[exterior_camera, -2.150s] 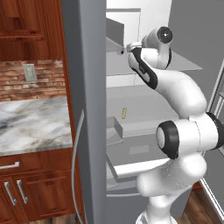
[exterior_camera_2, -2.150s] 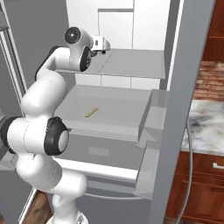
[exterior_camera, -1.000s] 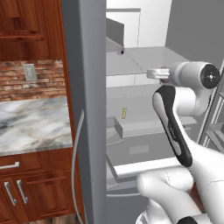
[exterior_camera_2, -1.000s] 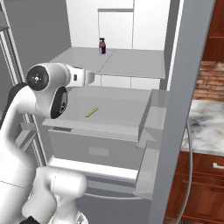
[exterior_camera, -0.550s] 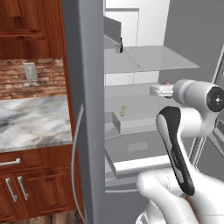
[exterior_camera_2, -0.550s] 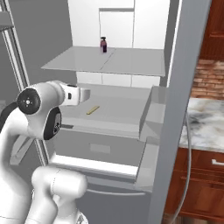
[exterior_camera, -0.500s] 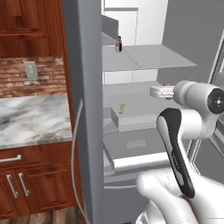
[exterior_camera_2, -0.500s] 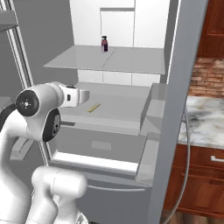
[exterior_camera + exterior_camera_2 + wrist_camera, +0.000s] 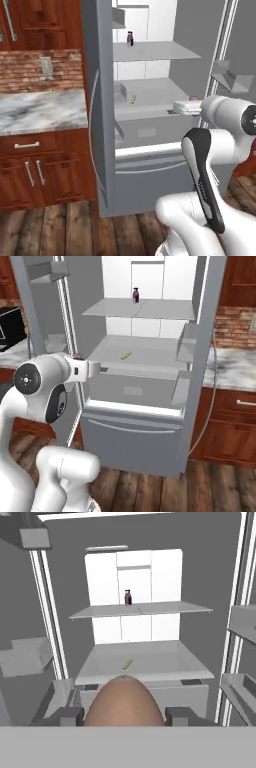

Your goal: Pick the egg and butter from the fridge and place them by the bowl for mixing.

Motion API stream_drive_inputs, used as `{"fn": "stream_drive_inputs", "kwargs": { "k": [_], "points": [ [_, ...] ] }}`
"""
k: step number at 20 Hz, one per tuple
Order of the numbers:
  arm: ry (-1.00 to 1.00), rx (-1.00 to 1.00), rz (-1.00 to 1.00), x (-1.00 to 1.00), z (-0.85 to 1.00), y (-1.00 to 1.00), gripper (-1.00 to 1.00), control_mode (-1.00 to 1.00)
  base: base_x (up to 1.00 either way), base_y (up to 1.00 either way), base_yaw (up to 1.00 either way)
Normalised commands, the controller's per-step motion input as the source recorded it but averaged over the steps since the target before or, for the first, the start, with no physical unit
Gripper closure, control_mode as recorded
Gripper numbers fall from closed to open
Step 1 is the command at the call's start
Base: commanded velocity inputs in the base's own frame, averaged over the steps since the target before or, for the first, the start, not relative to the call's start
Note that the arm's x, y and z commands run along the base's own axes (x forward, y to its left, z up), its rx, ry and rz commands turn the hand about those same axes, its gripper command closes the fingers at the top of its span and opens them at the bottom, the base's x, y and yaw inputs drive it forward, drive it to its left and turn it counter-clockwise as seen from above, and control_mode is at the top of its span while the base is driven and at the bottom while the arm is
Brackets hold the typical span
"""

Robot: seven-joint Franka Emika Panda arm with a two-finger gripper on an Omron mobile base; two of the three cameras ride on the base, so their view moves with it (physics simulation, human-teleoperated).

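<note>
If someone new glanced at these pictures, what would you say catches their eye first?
Probably the egg, a brown-tan oval looming large at the bottom of the hand view, held between the tips of the claw. Behind it the fridge stands wide open, with the thin butter stick lying on the lower shelf and a small dark bottle upright at the back of the upper shelf.
</note>
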Motion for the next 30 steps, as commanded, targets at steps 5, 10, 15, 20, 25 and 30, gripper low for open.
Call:
{"fn": "stream_drive_inputs", "kwargs": {
  "k": [5, 10, 15, 20, 25, 30],
  "points": [
    [0.00, 0.00, 0.00, 0.00, 0.00, 0.00, 1.00, 1.00, -0.39, 0.63, 0.26],
    [0.00, 0.00, 0.00, 0.00, 0.00, 0.00, 1.00, 1.00, -0.60, 0.56, 0.54],
    [0.00, 0.00, 0.00, 0.00, 0.00, 0.00, 1.00, 1.00, -0.97, 0.49, 0.38],
    [0.00, 0.00, 0.00, 0.00, 0.00, 0.00, 1.00, 1.00, -0.88, 0.14, -0.27],
    [0.00, 0.00, 0.00, 0.00, 0.00, 0.00, 1.00, 1.00, -0.48, 0.01, -0.91],
    [0.00, 0.00, 0.00, 0.00, 0.00, 0.00, 1.00, 1.00, -0.35, 0.00, -0.93]
  ]
}}
